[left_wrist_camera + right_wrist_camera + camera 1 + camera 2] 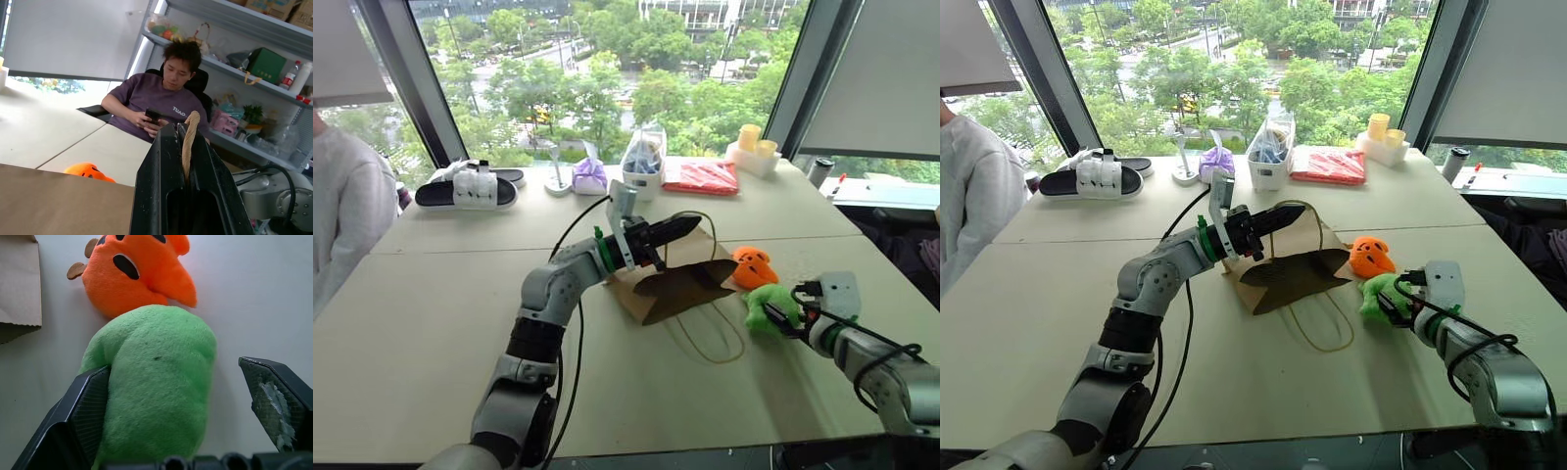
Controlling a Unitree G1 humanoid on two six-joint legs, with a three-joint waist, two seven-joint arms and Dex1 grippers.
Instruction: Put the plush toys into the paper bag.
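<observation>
The brown paper bag lies on the table with its mouth lifted towards the front. My left gripper is shut on one tan cord handle and holds the bag's upper edge up. The other cord handle lies loose on the table. To the right of the bag sit the plush toys, the orange one behind and the lime green one in front. My right gripper is open around the green toy. One finger touches it and the other finger stands apart.
At the back of the table are black-and-white slippers, a purple pouch, a clear plastic bag, a red packet and yellow cups. A person in white stands at the left. Another person sits on the right.
</observation>
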